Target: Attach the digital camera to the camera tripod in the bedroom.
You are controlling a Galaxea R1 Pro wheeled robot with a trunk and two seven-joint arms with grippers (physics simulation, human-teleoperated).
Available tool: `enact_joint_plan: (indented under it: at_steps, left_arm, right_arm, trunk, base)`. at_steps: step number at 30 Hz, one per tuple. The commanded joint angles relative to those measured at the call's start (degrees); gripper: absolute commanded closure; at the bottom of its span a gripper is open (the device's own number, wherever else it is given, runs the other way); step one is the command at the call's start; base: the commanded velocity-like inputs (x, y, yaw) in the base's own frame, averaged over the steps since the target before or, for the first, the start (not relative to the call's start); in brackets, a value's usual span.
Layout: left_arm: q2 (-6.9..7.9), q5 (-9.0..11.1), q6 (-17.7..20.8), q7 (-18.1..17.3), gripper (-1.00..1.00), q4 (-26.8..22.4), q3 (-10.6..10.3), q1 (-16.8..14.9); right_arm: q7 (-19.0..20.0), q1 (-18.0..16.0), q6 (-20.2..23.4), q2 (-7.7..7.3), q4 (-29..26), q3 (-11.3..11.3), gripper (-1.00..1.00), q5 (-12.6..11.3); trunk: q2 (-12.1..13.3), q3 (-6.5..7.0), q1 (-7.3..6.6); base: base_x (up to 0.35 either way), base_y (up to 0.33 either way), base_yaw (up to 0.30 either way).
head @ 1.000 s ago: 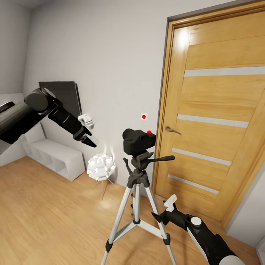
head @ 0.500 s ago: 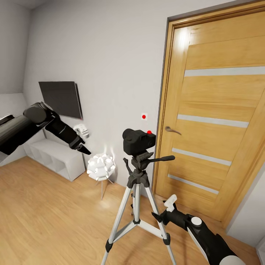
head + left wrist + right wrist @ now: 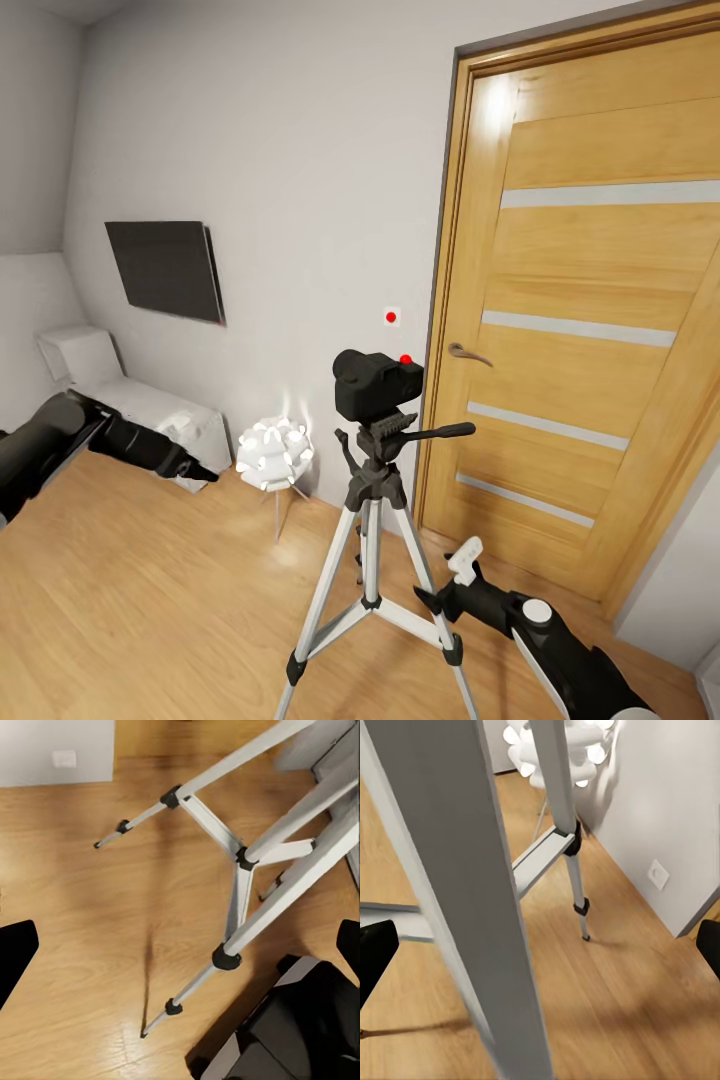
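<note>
The digital camera (image 3: 375, 385) sits on the camera tripod (image 3: 375, 520) head beside the door (image 3: 590, 330). The left gripper (image 3: 205, 474) has dropped low and away, fingers spread and empty; the right gripper (image 3: 430, 598) hangs open by a leg. Attachment looks done.

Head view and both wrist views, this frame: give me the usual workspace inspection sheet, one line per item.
Surface: light wood floor, bare around the tripod feet.
Job's things: digital camera sits on top of the camera tripod head, upright; tripod stands on spread legs in front of the wooden door.
Clutter: white ball-shaped lamp beside the tripod; white cube shelf along the wall.
Grippers: left gripper low near the shelf, holding nothing, fingertips wide apart in its wrist view; right gripper low by a tripod leg, also wide apart and holding nothing.
Cables: nothing seen.
Surroundings: dark wall panel, white walls, wall socket.
</note>
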Motion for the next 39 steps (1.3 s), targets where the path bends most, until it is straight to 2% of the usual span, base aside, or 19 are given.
enact_joint_plan:
  at_steps: [1, 2, 3, 4, 7, 11, 12, 18, 19, 23, 24, 27, 31, 32, 34, 35, 36, 37, 39]
  left_arm:
    - [0.07, 0.45, 0.02, 1.2, -1.0, 0.18, 1.22, 1.33]
    - [0.07, 0.45, 0.02, 1.2, -1.0, 0.18, 1.22, 1.33]
    - [0.05, 0.32, -0.42, 2.33, -1.0, 0.32, 2.54, 2.63]
    - [-0.03, 0.09, -1.06, 4.97, -1.0, 0.52, 4.68, 4.9]
    - [-0.4, -0.12, -1.62, 9.68, -1.0, 0.7, 6.76, 7.38]
    - [-1.55, -0.06, -1.58, 16.67, -1.0, 0.81, 8.06, 9.31]
    - [-2.58, 0.12, -1.44, 21.26, -1.0, 0.84, 8.57, 10.23]
    - [-4.17, 0.32, -0.64, 24.93, -1.0, 1.41, 8.99, 11.01]
    - [-5.58, 0.41, -0.12, 26.31, -1.0, 2.48, 9.87, 11.51]
    - [-7.47, 0.45, 0.11, 27.11, -1.0, 3.71, 11.47, 12.54]
    - [-11.2, 0.24, 0.54, 28.16, -1.0, 5.59, 15.42, 14.55]
    - [-12.18, 0.15, 0.64, 29.09, -1.0, 6.29, 16.44, 15.52]
    - [-13.34, 0.19, 0.7, 32.07, -1.0, 7.04, 17.6, 17.93]
    - [-14.28, 0.21, 0.43, 34.78, -1.0, 7.34, 18.26, 19.65]
    - [-15.11, 0.2, 0.25, 36.93, -1.0, 7.58, 19.26, 20.73]
    - [-15.54, 0.2, 0.08, 38.07, -1.0, 7.68, 19.95, 21.21]
    - [-17.48, 0.22, -2.09, 42.53, -1.0, 8.02, 23.81, 23.14]
    - [-18.36, 0.18, -3.97, 44.11, -1.0, 8.59, 25.04, 23.95]
    - [-18.69, 0.16, -5.22, 44.93, -1.0, 9.16, 25.54, 24.45]
  right_arm:
    - [-0.02, 0.04, -0.33, -0.05, -0.01, 0.13, -1.0, 0.3]
    - [-0.02, 0.04, -0.33, -0.05, -0.01, 0.13, -1.0, 0.3]
    - [-0.01, 0.16, -0.33, -0.06, -0.02, 0.13, -1.0, 0.31]
    - [0.02, 0.32, -0.36, -0.08, -0.05, 0.14, -1.0, 0.32]
    - [0.05, 0.5, -0.6, -0.09, -0.06, 0.15, -1.0, 0.33]
    - [-0.01, 0.65, -0.78, -0.05, -0.07, 0.15, -1.0, 0.31]
    - [-0.11, 0.72, -0.81, 0.06, -0.08, 0.15, -1.0, 0.3]
    - [-0.22, 0.76, -0.8, 0.22, -0.08, 0.15, -1.0, 0.28]
    - [-0.23, 0.77, -0.81, 0.19, -0.1, 0.15, -1.0, 0.27]
    - [-0.23, 0.78, -0.83, 0.16, -0.13, 0.15, -1.0, 0.26]
    - [-0.23, 0.78, -0.82, 0.22, -0.16, 0.15, -1.0, 0.26]
    - [-0.23, 0.78, -0.83, 0.22, -0.16, 0.12, -1.0, 0.26]
    - [-0.23, 0.79, -0.91, 0.12, -0.2, 0.12, -1.0, 0.26]
    - [-0.24, 0.79, -0.86, 0.16, -0.15, 0.14, -1.0, 0.26]
    - [-0.24, 0.79, -0.84, 0.2, -0.06, 0.14, -1.0, 0.26]
    - [-0.22, 0.79, -0.85, 0.18, -0.03, 0.14, -1.0, 0.26]
    - [-0.17, 0.79, -0.85, 0.11, 0.16, 0.14, -1.0, 0.26]
    - [-0.14, 0.79, -0.82, 0.08, 0.26, 0.13, -1.0, 0.26]
    - [-0.11, 0.79, -0.81, 0.08, 0.36, 0.12, -1.0, 0.22]
  trunk:
    - [-0.13, -0.11, 0.03]
    - [-0.13, -0.11, 0.03]
    - [-0.13, -0.11, 0.03]
    - [-0.13, -0.11, 0.03]
    - [-0.13, -0.11, 0.03]
    - [-0.13, -0.11, 0.03]
    - [-0.13, -0.11, 0.03]
    - [-0.13, -0.11, 0.03]
    - [-0.13, -0.11, 0.03]
    - [-0.13, -0.11, 0.03]
    - [-0.13, -0.11, 0.03]
    - [-0.13, -0.11, 0.03]
    - [-0.13, -0.11, 0.03]
    - [-0.13, -0.11, 0.03]
    - [-0.13, -0.11, 0.03]
    - [-0.13, -0.11, 0.03]
    - [-0.13, -0.11, 0.03]
    - [-0.13, -0.11, 0.03]
    - [-0.13, -0.11, 0.03]
  base:
    - [0.0, 0.0, 0.0]
    - [0.0, 0.0, 0.0]
    - [0.0, 0.0, 0.0]
    - [0.0, 0.0, 0.0]
    - [0.0, 0.0, 0.0]
    - [0.0, 0.0, 0.0]
    - [0.0, 0.0, 0.0]
    - [0.0, 0.0, 0.0]
    - [0.0, 0.0, 0.0]
    - [0.0, 0.0, 0.0]
    - [0.0, 0.0, 0.0]
    - [0.0, 0.0, 0.0]
    - [0.0, 0.0, 0.0]
    - [0.0, 0.0, 0.0]
    - [0.0, 0.0, 0.0]
    - [0.0, 0.0, 0.0]
    - [0.0, 0.0, 0.0]
    - [0.0, 0.0, 0.0]
    - [0.0, 0.0, 0.0]
